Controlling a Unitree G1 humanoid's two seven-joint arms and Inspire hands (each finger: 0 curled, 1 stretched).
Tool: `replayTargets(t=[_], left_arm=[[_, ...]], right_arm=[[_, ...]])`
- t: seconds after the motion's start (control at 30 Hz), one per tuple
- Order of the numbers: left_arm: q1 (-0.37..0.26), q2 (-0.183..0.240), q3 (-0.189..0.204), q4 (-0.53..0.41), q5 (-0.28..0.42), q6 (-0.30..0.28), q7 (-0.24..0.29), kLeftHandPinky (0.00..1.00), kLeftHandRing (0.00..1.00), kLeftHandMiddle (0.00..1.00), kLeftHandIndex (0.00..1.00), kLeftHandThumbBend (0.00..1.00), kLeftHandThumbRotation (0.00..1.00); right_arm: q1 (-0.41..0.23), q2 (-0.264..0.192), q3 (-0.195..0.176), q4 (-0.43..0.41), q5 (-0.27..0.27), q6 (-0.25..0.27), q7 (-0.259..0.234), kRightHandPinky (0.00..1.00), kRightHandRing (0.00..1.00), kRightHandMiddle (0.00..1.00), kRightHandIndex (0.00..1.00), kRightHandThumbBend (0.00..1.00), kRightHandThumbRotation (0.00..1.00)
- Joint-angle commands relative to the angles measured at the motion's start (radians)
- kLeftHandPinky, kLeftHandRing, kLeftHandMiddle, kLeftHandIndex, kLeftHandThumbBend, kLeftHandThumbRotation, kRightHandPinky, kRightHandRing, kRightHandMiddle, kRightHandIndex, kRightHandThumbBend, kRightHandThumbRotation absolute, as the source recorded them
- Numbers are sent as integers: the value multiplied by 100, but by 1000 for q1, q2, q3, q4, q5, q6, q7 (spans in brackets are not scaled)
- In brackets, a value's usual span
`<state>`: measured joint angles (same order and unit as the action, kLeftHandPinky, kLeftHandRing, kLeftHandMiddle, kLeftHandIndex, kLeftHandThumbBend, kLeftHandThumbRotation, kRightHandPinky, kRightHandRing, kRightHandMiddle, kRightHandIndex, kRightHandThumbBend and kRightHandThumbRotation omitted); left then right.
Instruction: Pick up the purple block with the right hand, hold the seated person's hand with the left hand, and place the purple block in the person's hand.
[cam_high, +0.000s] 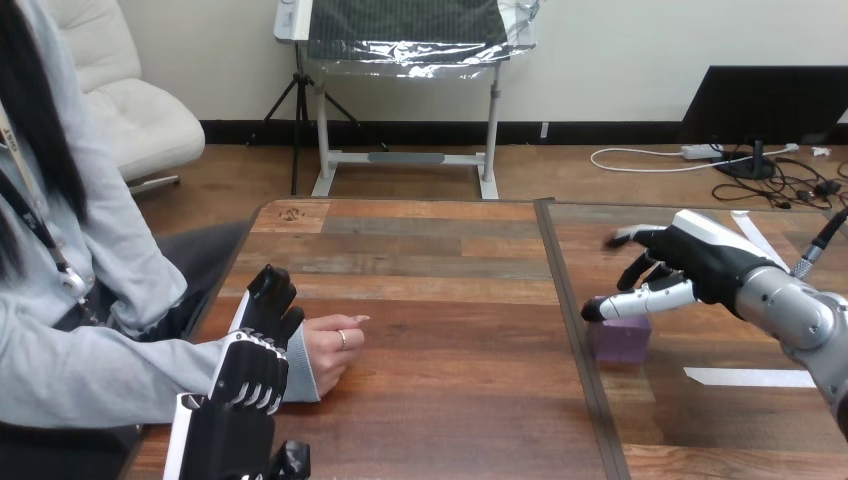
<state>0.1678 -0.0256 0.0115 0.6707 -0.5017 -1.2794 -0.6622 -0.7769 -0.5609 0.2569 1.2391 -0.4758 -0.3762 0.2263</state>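
Observation:
The purple block (620, 340) lies on the table right of the seam. Just above it hovers my right hand (700, 262), open, with its fingers spread and its thumb (640, 300) stretched out over the block's top, not closed on it. The person's hand (335, 345) rests on the table at the left, loosely curled and holding nothing. My left hand (255, 355) comes in from the bottom edge and is held up above the person's wrist at the sleeve cuff, fingers straight and pointing away from me. I see no fingers curled round the wrist.
A dark seam (572, 330) splits the tabletop into two boards. A white tape strip (750, 377) lies near my right forearm, and another (757, 238) lies behind the right hand. The person's arm covers the table's left edge.

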Motion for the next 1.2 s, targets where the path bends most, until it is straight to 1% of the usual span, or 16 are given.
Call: replayTargets(t=[0.0,0.07,0.17,0.33,0.47,0.57,0.63,0.67,0.73,0.77,0.8,0.9,0.93,0.97,1.07,1.17], left_arm=[[-22,-5,-12,-44,4,5,-2,99,99,98,95,100,72],[-18,-5,-12,-48,5,6,0,99,99,98,96,100,71],[-13,-6,-10,-52,12,6,6,100,99,98,96,100,71],[-9,-7,-11,-56,11,5,6,100,99,98,96,100,71],[-3,-7,-12,-63,13,4,8,100,99,98,96,100,72],[-2,-11,-12,-65,12,0,11,100,99,98,96,100,72],[-1,-14,-10,-65,12,-4,14,99,99,98,96,100,71],[0,-13,-11,-66,10,-3,12,99,99,98,96,100,71],[2,-12,-13,-68,9,-2,10,98,99,98,96,100,71],[1,-12,-13,-65,6,-5,7,98,99,98,96,100,71],[1,-12,-13,-63,3,-7,6,98,99,98,96,100,71],[2,-12,-15,-64,1,-11,5,98,99,98,96,99,70],[3,-12,-15,-65,1,-12,5,98,99,98,96,99,70],[5,-13,-13,-66,5,-14,9,98,99,98,96,99,70],[10,-12,-13,-70,8,-14,12,97,98,98,96,99,71],[16,-10,-16,-79,5,-9,12,97,98,98,96,100,70]], right_arm=[[-76,22,15,48,-12,17,-6,46,60,63,89,100,48],[-73,28,16,57,-11,15,-4,47,61,63,90,100,49],[-67,36,17,66,-9,10,0,52,66,68,90,100,49],[-57,47,22,81,-14,19,-9,53,65,67,91,100,52],[-51,58,34,92,-27,63,-28,54,65,67,92,100,54],[-43,63,39,101,-31,81,-37,58,70,71,92,100,58],[-39,65,42,103,-34,88,-39,55,65,67,92,100,62],[-38,67,43,105,-34,96,-31,54,64,66,92,100,63],[-37,69,43,106,-34,104,-21,56,66,69,93,100,64],[-36,72,43,109,-34,120,-14,57,67,70,93,100,65],[-35,73,43,111,-34,131,-10,59,70,73,93,100,65],[-31,77,45,116,-38,153,-2,68,77,79,93,100,66],[-30,78,46,117,-39,156,-1,73,80,83,93,99,66],[-25,78,50,119,-43,155,-4,74,82,84,93,99,66],[-17,78,54,121,-45,152,-7,78,84,87,92,100,68],[-12,79,52,120,-40,153,-4,77,84,87,91,99,68]])
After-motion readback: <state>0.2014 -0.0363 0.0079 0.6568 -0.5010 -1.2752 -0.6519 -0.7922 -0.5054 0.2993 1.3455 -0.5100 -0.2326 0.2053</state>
